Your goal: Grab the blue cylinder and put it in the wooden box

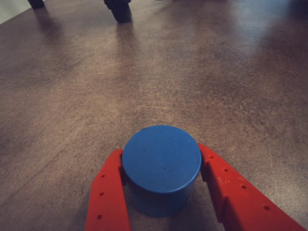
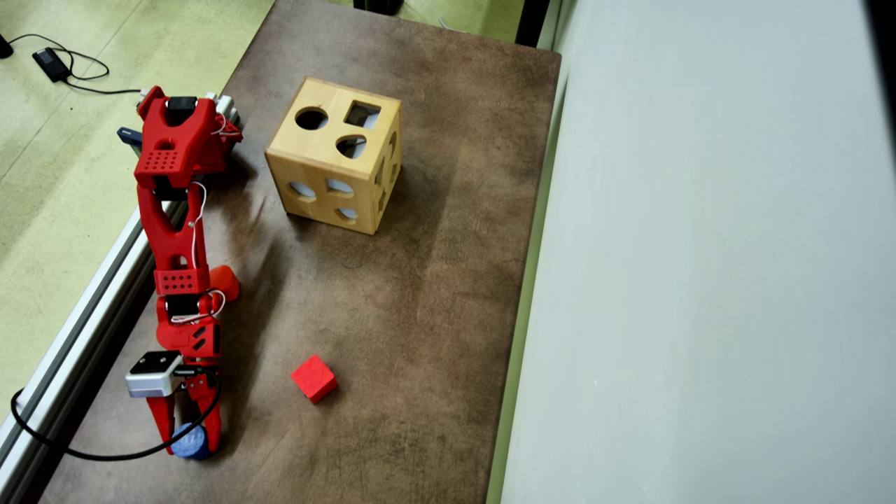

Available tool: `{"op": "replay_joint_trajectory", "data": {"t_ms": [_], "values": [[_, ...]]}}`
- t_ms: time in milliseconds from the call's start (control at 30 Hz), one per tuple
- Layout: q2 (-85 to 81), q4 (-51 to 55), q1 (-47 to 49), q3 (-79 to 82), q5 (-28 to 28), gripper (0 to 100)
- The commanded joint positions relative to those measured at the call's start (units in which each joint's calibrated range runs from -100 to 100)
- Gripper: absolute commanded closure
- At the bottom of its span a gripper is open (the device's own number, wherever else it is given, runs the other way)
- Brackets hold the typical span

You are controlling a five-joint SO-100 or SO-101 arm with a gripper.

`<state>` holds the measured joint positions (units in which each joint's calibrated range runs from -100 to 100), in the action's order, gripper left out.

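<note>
Item: my red two-finger gripper, seen too in the overhead view. Jaws parted only to the width of the block between them, one finger on each side of it and pressed against its curved wall; closed on the block.

Item: short dark-blue cylinder block, upright on a flat round end, standing on the brown table. In the overhead view it sits near the table's lower left corner, partly hidden under my fingers.

Item: large light-wood box with round, square and other shaped holes in its faces, in the upper middle of the table, well apart from the cylinder.

Item: small red cube, on the table to the right of my gripper, apart from it.

Item: orange-red rounded block, just beside my arm, partly covered by it.
</note>
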<state>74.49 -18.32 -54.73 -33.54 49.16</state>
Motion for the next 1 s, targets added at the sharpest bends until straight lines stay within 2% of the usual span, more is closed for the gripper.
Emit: {"op": "replay_joint_trajectory", "data": {"t_ms": [0, 233, 300, 400, 533, 667, 800, 967], "values": [[-7.6, -1.1, 0.4, -2.6, -0.4, 98], [-21.3, 0.5, -0.3, -2.1, -7.7, 98], [-23.0, 4.4, -0.4, -2.0, -8.4, 98], [-27.6, 17.5, -1.2, -2.0, -8.6, 98], [-35.3, 43.9, -1.2, -2.1, -8.9, 98], [-43.9, 67.5, 0.1, -2.1, -13.0, 98], [-51.8, 82.5, 4.8, -2.1, -15.5, 98], [-61.5, 91.7, 11.3, -2.1, -17.8, 98]]}}
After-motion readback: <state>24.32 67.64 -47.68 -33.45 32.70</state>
